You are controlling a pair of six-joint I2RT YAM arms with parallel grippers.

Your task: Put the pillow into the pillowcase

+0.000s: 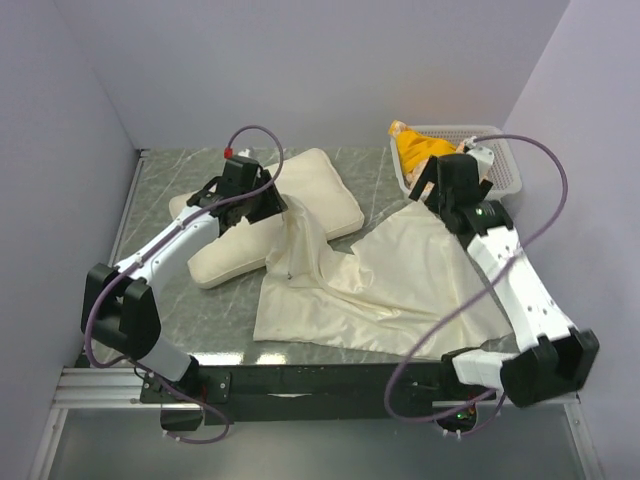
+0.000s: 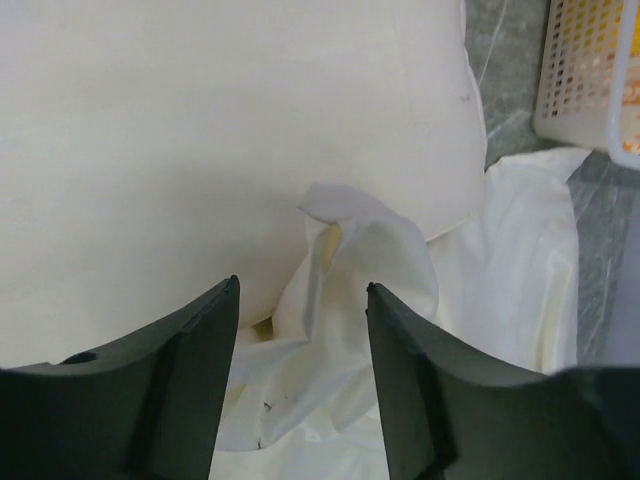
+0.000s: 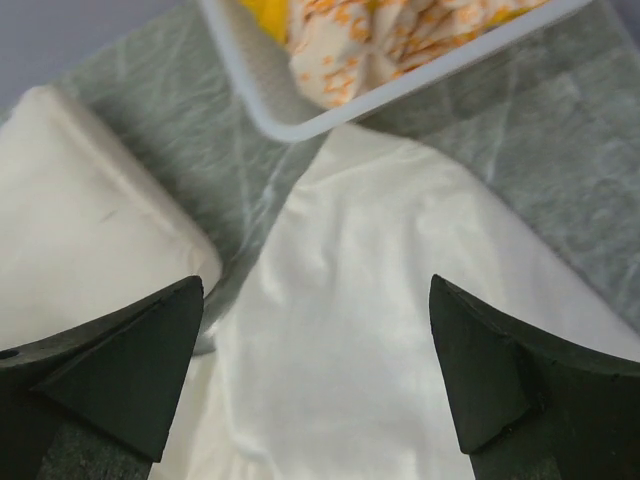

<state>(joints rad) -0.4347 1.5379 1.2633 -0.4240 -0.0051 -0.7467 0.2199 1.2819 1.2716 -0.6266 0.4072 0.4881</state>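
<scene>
well, pillow (image 1: pixel 300 190) mostly outside pillowcase (image 1: pixel 400 280)

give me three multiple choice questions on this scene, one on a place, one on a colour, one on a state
1. Where does the white basket stand on the table?
A. at the far right corner
B. at the near left edge
C. in the middle, on the pillow

2. What colour is the cloth lying in the basket?
A. blue
B. black
C. orange-yellow

3. How is the right gripper?
A. shut on the pillowcase
B. open, gripping nothing
C. shut on the basket rim

Answers:
1 A, the top view shows it at the far right, beyond the right arm.
2 C, orange-yellow fabric fills it in both the top and right wrist views.
3 B, its wrist view shows both fingers wide apart with nothing pinched.
</scene>
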